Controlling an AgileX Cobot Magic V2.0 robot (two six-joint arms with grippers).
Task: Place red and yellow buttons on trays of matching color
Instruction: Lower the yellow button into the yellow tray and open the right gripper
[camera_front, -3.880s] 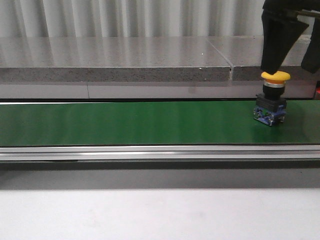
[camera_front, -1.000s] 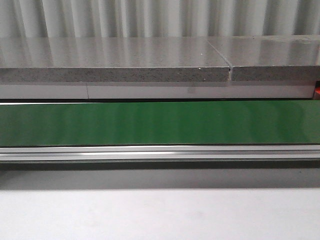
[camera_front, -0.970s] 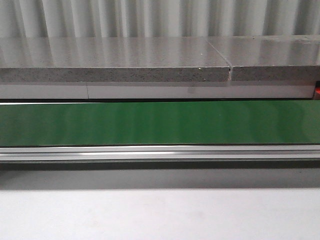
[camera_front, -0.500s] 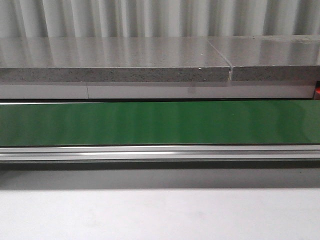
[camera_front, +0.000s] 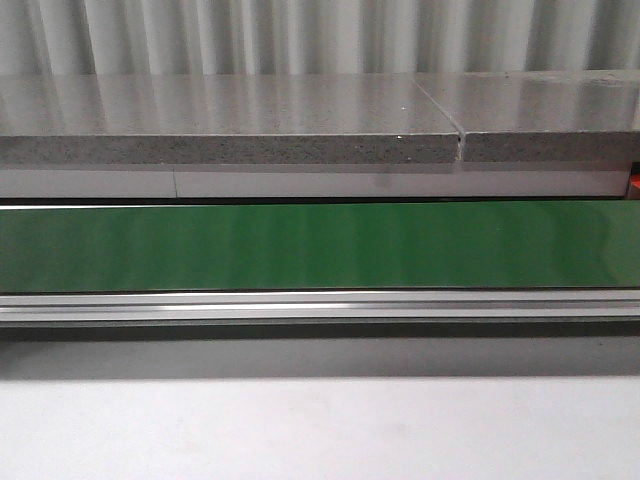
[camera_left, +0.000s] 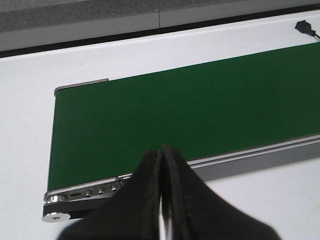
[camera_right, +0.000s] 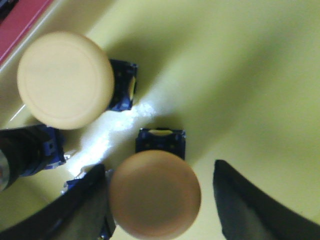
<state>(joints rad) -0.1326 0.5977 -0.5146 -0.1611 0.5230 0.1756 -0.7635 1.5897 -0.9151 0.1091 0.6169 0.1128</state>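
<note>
The front view shows a green belt (camera_front: 320, 245) running straight across, from nine o'clock to three o'clock, with a silver rail (camera_front: 320, 305) along its near edge and a speckled grey stone slab (camera_front: 230, 120) behind it; no arm or button shows there. In the left wrist view the left gripper (camera_left: 161, 200) hangs over the near edge of the same belt (camera_left: 190, 110), close to the belt's rounded end with its small roller (camera_left: 57, 216); the two black fingers (camera_left: 145, 205) are pressed together along their whole length with nothing between them. The belt lies on a white table (camera_left: 30, 125). The right wrist view looks straight down into a yellow tray (camera_right: 240, 75), with a strip of red tray (camera_right: 22, 25) at its ten o'clock corner. The right gripper (camera_right: 155, 195) is spread wide, one dark finger (camera_right: 85, 210) on each side of a yellow button (camera_right: 155, 192) that stands upright on the tray floor, its blue base (camera_right: 160, 141) peeking out at twelve o'clock. There is a clear gap between the cap and the finger at its three o'clock, while the other finger sits just beside the cap; whether it touches cannot be told. A second yellow button (camera_right: 65, 80) stands near, at about ten o'clock from the first. A third, dark body with a blue base (camera_right: 30, 150) lies at nine o'clock, cut off by the picture's edge.
</note>
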